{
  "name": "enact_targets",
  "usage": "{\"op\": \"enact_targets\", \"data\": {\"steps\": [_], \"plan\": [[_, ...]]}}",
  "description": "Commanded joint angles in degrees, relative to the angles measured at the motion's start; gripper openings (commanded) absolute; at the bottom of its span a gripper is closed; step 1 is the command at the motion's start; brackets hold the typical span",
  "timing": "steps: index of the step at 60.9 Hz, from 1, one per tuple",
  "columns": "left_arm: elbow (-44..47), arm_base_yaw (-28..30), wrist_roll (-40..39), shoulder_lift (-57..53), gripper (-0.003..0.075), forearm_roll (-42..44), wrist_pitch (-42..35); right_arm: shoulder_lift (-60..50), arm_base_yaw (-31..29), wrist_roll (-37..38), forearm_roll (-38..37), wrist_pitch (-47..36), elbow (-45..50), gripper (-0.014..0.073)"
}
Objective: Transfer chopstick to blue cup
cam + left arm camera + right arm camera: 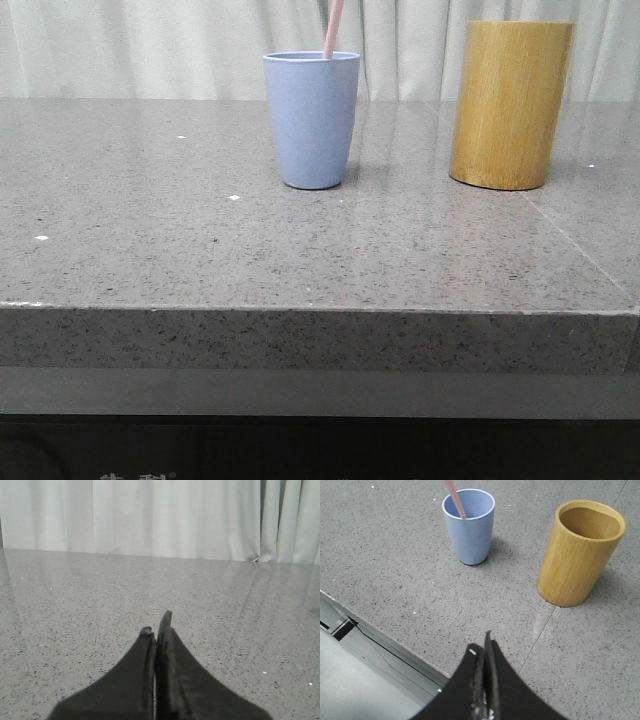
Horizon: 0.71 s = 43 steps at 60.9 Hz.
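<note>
Your grey table carries the bamboo holder and the blue cup, both well ahead of your right pincer. The chopstick stands in that cup, leaning on its rim. Both right and left pincer are pressed closed, holding nothing.

The left black pincer has its two dark, tapering fingers pressed flat together, with no gap between them and nothing held. One fingertip reaches slightly farther than the other. It hangs low and points nearly level over the grey speckled stone desk.

The right black pincer is likewise closed, its fingers meeting along a thin seam, and empty. It sits higher and tilts downward, near the desk's front edge.
</note>
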Motion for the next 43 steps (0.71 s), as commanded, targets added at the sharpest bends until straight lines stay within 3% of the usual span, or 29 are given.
{"op": "enact_targets", "data": {"steps": [1,20,24,34,43], "plan": [[0.5,0.1,-0.4,-1.3,-0.0019,-0.6,-4.7,-0.1,0.0,0.2,0.0,-3.9,-1.4,-0.0069],[0.5,0.1,-0.4,-1.3,-0.0019,-0.6,-4.7,-0.9,0.0,0.2,0.0,-4.5,-0.8,-0.0069],[0.5,0.1,-0.4,-1.3,-0.0019,-0.6,-4.7,-3.1,-2.4,-0.4,-1.0,-6.4,1.3,-0.0069],[0.5,0.1,-0.4,-1.3,-0.0019,-0.6,-4.7,-12.9,-12.9,-0.4,-1.0,-19.8,14.1,-0.0069],[0.5,0.1,-0.4,-1.3,-0.0019,-0.6,-4.7,-22.2,-18.4,-0.4,-1.0,-34.2,26.9,-0.0069]]}}
